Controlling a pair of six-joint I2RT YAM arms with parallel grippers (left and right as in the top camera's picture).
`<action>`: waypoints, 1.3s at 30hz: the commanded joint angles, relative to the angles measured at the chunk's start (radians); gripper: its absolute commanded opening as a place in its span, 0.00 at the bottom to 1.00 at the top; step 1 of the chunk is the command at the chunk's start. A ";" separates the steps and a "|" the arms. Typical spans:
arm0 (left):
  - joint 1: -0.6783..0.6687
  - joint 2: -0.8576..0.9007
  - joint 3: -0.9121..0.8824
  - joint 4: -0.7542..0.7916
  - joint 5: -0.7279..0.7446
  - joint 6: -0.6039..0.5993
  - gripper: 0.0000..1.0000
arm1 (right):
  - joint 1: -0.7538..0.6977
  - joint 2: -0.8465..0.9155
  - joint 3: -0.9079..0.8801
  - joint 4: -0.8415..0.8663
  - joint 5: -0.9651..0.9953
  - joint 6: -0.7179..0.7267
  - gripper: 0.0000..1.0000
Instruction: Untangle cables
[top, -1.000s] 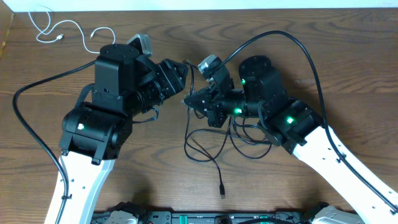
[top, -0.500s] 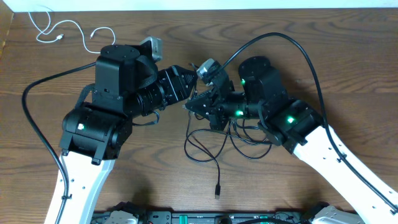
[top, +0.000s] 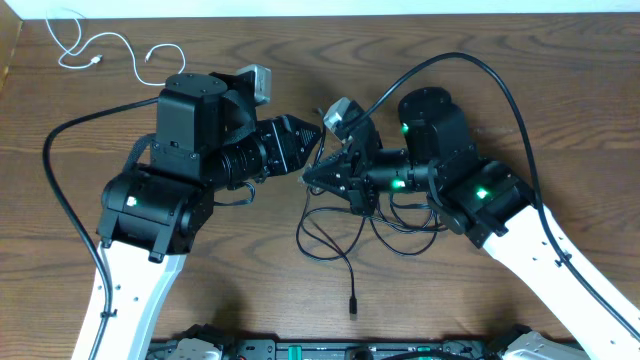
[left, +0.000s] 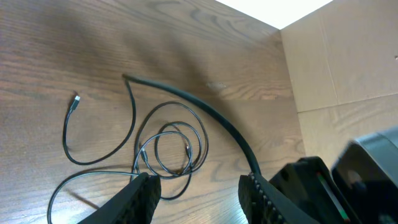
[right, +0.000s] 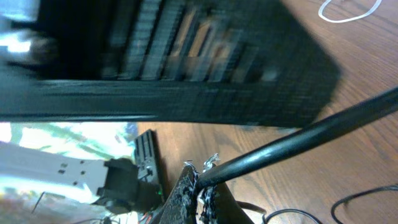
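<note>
Two black cables (top: 345, 228) lie in tangled loops on the table between the arms, and one plug end (top: 353, 301) trails toward the front edge. My right gripper (top: 311, 178) points left and is shut on a black cable (right: 298, 140), which rises off the table to it (left: 205, 115). My left gripper (top: 313, 146) points right, just above and beside the right one. Its jaws (left: 198, 183) stand open over the coils (left: 171, 149) with nothing between them. The white cable (top: 100, 48) lies apart at the far left corner.
The left arm's dark body (right: 155, 62) fills the top of the right wrist view, very close. Thick black robot cables (top: 470, 75) arc over both arms. The table's far edge meets a white surface (left: 336, 56).
My left gripper has swung right and down to meet the right gripper's tip, its jaws narrowing a little. The right arm shifted slightly right, and the held cable's plug end drew in a bit.
</note>
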 joint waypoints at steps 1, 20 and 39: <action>-0.003 0.005 0.001 -0.002 0.034 0.021 0.47 | -0.008 -0.018 0.013 -0.014 -0.051 -0.047 0.01; -0.003 0.005 0.001 -0.066 0.150 0.145 0.47 | -0.009 -0.020 0.013 -0.077 -0.051 -0.073 0.01; -0.003 0.006 0.001 -0.091 0.150 0.147 0.21 | -0.009 -0.020 0.013 -0.056 -0.051 -0.054 0.01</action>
